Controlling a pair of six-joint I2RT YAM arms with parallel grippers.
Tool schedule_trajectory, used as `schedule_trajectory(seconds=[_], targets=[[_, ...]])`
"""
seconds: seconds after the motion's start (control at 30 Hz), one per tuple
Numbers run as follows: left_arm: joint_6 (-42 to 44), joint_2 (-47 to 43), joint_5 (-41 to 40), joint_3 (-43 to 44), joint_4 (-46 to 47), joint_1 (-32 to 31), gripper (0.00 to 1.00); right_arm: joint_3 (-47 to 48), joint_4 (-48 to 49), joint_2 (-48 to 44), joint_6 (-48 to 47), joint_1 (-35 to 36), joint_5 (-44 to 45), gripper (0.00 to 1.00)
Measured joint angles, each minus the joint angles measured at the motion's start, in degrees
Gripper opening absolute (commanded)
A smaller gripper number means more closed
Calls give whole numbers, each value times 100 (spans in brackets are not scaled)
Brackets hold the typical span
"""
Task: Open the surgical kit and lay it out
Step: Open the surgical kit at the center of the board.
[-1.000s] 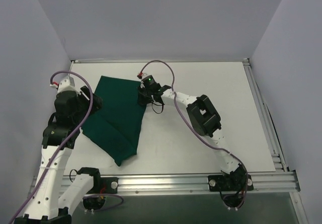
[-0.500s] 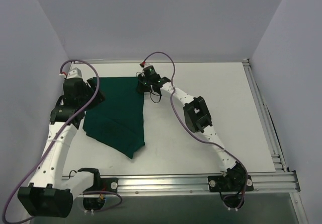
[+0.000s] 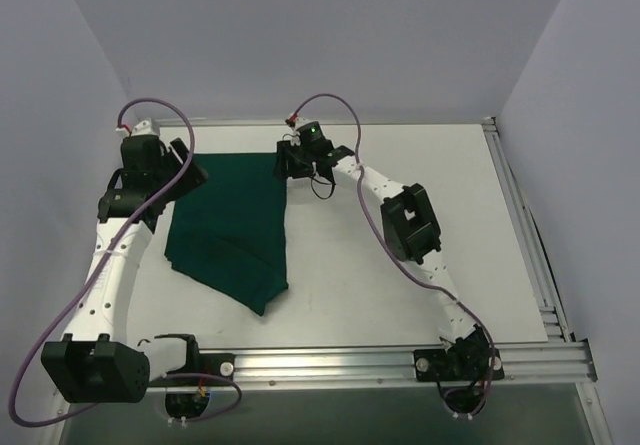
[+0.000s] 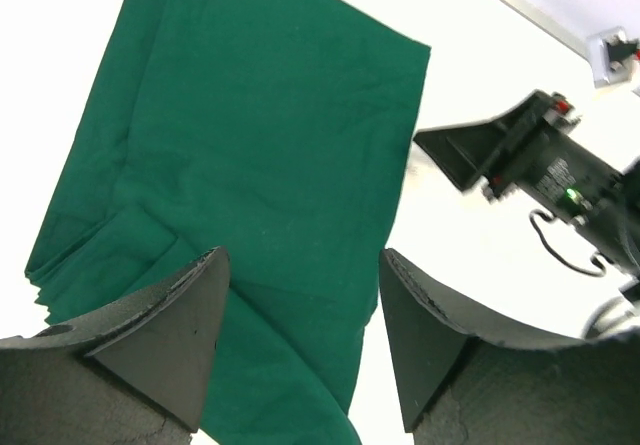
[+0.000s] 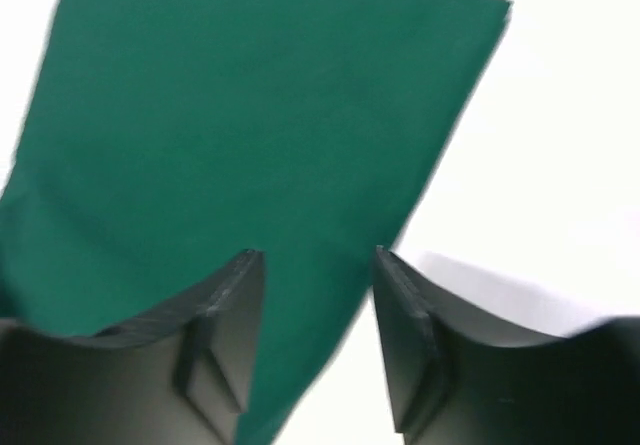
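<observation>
The surgical kit shows as a dark green cloth wrap (image 3: pixel 232 227) lying flat on the white table, its far edge straight and its near end folded to a point. My left gripper (image 3: pixel 190 172) hovers open at the cloth's far left corner. In the left wrist view the cloth (image 4: pixel 250 135) lies below the left gripper (image 4: pixel 303 265), with nothing between the fingers. My right gripper (image 3: pixel 284 162) stands open at the far right corner. In the right wrist view the right gripper (image 5: pixel 315 257) is above the cloth's (image 5: pixel 250 115) right edge and holds nothing.
An aluminium rail (image 3: pixel 400 360) runs along the near edge and another rail (image 3: pixel 520 225) down the right side. Grey walls close in the left, far and right sides. Bare white table (image 3: pixel 400 295) lies right of the cloth. The right gripper (image 4: pixel 520 155) also shows in the left wrist view.
Both arms moved toward the far edge. The right gripper was shut and now stands open, letting go of the far right corner.
</observation>
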Motion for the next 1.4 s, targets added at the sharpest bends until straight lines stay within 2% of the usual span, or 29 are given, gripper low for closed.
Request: schedule_trajectory(seconds=[0.03,0.2,0.23,0.4,0.5,0.67,0.8,0.97,1.17,1.23,1.4], targets=[[-2,-103,-2,0,-42,0,71,-299,-28,-317,-4,42,-4,55],[-24,-702,-33,2,-367,13,72,-2461,291,-2452,85,424,35,63],[-35,-804,-48,0,-439,15,73,-2824,282,-2857,111,560,52,69],[-39,-1012,-122,0,-699,24,73,-3965,455,-4116,197,1519,85,72],[-26,-872,-166,26,-872,26,73,-4325,516,-4345,328,2109,-7,73],[90,-297,13,463,-1003,39,73,-5195,634,-4631,680,2597,192,82],[114,214,356,861,-949,70,73,-6214,1067,-5174,1268,2942,767,83],[66,278,470,778,-826,74,73,-7276,1980,-5698,2168,3475,1674,83],[44,140,494,662,-737,74,73,-7414,2522,-5445,2903,3971,2382,81],[17,109,501,616,-734,74,73,-7414,2614,-5379,3110,4015,2592,74],[7,46,496,584,-741,74,74,-7436,2686,-5351,3504,4052,2951,74]])
